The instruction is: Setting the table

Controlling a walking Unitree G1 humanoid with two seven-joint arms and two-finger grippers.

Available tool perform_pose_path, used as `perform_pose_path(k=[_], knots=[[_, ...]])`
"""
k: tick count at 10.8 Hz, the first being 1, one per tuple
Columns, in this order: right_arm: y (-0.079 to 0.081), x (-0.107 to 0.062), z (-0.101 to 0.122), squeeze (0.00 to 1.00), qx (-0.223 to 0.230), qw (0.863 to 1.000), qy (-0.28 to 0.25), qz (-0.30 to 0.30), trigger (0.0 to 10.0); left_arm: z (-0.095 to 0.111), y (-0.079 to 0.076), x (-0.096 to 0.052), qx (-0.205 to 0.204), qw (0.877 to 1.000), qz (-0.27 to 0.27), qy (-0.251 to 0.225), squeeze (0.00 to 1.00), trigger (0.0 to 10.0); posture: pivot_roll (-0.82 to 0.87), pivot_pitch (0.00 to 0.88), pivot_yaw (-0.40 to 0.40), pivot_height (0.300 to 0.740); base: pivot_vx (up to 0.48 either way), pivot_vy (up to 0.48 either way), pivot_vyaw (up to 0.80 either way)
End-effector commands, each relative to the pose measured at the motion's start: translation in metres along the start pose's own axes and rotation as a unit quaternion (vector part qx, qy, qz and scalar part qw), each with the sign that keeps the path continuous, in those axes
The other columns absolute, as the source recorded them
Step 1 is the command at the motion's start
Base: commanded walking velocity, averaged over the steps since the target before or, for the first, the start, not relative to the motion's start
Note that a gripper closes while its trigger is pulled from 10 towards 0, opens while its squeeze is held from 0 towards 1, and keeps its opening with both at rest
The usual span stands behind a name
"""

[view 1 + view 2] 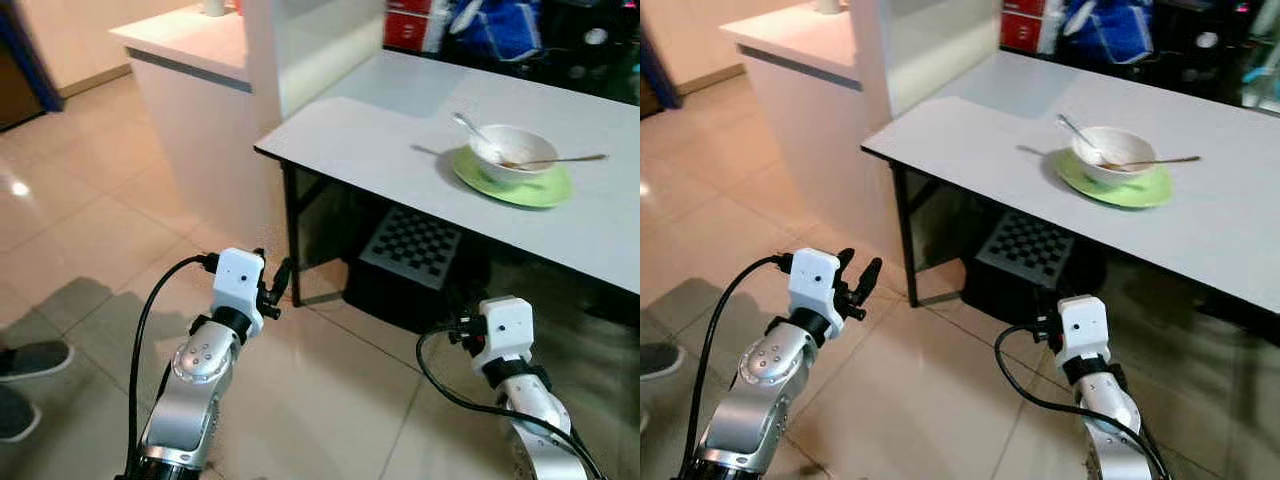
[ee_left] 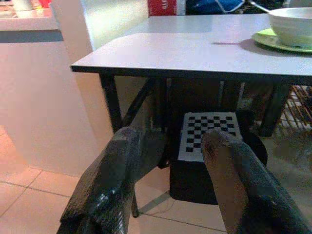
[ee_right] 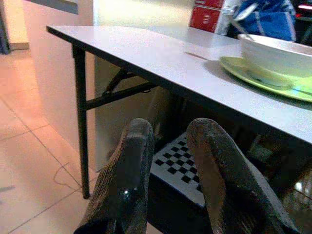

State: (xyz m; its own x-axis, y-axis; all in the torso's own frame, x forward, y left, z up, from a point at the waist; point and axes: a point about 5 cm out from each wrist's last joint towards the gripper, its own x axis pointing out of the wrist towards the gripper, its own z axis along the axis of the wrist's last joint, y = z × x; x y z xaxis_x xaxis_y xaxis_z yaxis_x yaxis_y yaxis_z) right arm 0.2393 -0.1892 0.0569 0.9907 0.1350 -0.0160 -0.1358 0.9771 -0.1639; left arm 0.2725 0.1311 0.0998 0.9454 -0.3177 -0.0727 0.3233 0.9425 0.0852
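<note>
Bowl (image 1: 513, 153) on plate (image 1: 540, 189) on table (image 1: 380, 140), checkerboard box (image 1: 415, 250) beneath.

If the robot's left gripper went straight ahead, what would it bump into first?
Probably the near edge of the table. The left gripper, fingers open, points nearly level, at about the height of the tabletop. Depth is hard to judge.
</note>
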Motion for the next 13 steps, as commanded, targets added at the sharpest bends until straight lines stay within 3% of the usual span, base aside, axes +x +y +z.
perform_pose_path(k=[1, 4, 10, 13], knots=[[0.0018, 0.0019, -0.0004, 0.0, 0.01, 1.0, 0.003, 0.002, 10.0, 0.0033, 0.0028, 0.0012, 0.002, 1.0, -0.002, -0.002, 0.0, 10.0, -0.03, 0.0, 0.021, 0.74, 0.0, 0.424, 0.0], [0.0008, 0.0027, -0.0016, 0.0, 0.013, 1.0, 0.006, 0.002, 10.0, 0.0042, 0.0017, 0.0016, -0.008, 1.0, -0.008, -0.003, 0.0, 10.0, -0.03, 0.0, 0.022, 0.74, 0.0, 0.469, 0.0], [0.0035, 0.0037, -0.002, 0.0, 0.015, 1.0, 0.007, 0.011, 10.0, 0.0025, 0.001, 0.0036, 0.008, 1.0, -0.024, 0.014, 0.0, 10.0, -0.03, 0.0, 0.023, 0.74, 0.0, 0.462, 0.0], [0.006, 0.002, -0.0024, 0.0, 0.017, 1.0, 0.008, 0.014, 10.0, -0.0002, 0.0053, 0.0054, 0.038, 0.999, 0.004, 0.023, 0.0, 10.0, -0.03, 0.0, 0.028, 0.74, 0.245, 0.0, 0.0]])
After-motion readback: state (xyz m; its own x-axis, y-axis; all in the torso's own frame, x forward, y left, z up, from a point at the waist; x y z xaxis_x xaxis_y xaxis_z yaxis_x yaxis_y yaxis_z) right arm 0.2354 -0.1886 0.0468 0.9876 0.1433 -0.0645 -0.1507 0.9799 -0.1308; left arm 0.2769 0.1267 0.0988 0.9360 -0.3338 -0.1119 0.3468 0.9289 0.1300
